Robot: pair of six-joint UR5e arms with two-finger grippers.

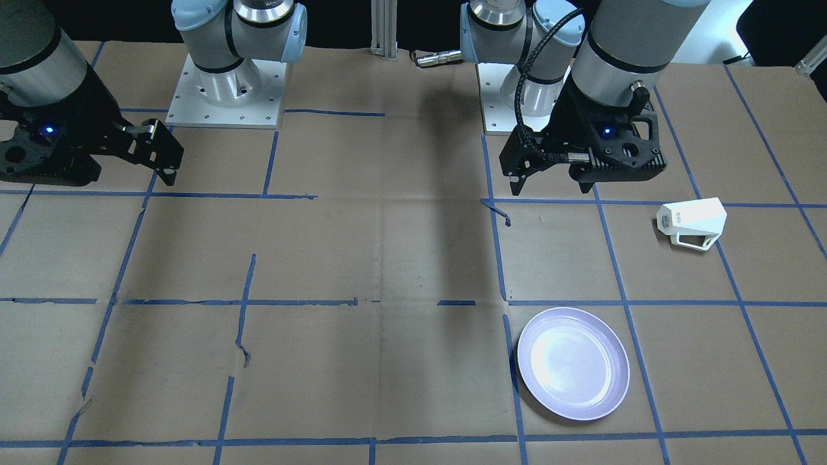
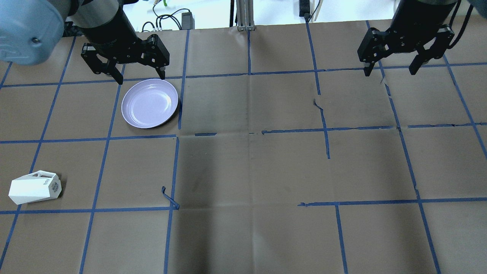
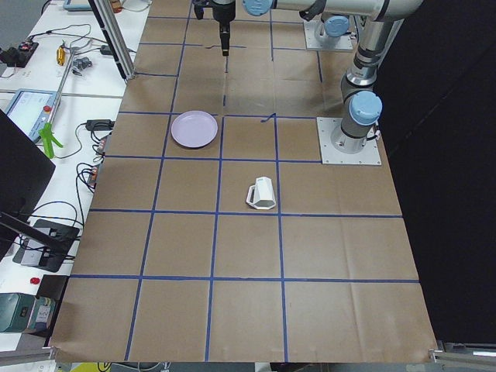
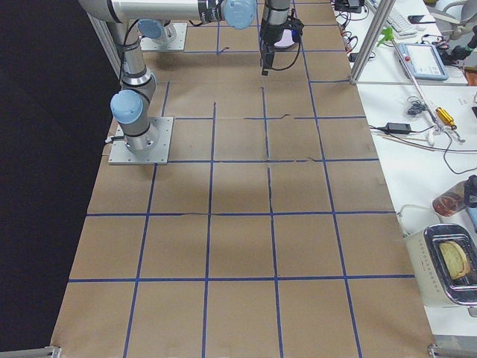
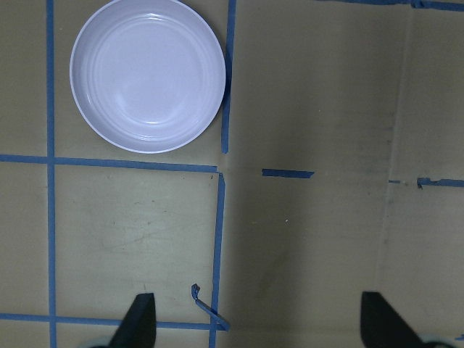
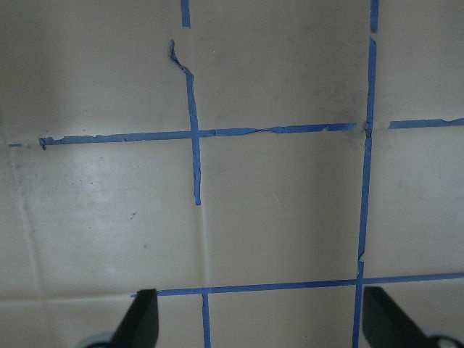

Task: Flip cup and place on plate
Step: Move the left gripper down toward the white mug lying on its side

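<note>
The white faceted cup lies on its side on the brown paper, near the table's left end, with its mouth facing that end and its handle away from the robot. The lavender plate sits empty further out and also shows in the left wrist view. My left gripper is open and empty, raised on the plate's near side, well away from the cup. My right gripper is open and empty over the table's right side.
Blue tape lines form a grid on the paper; a loose tape curl sticks up near the middle. The arm bases stand at the robot's edge. Benches with cables and devices run along the table's far side.
</note>
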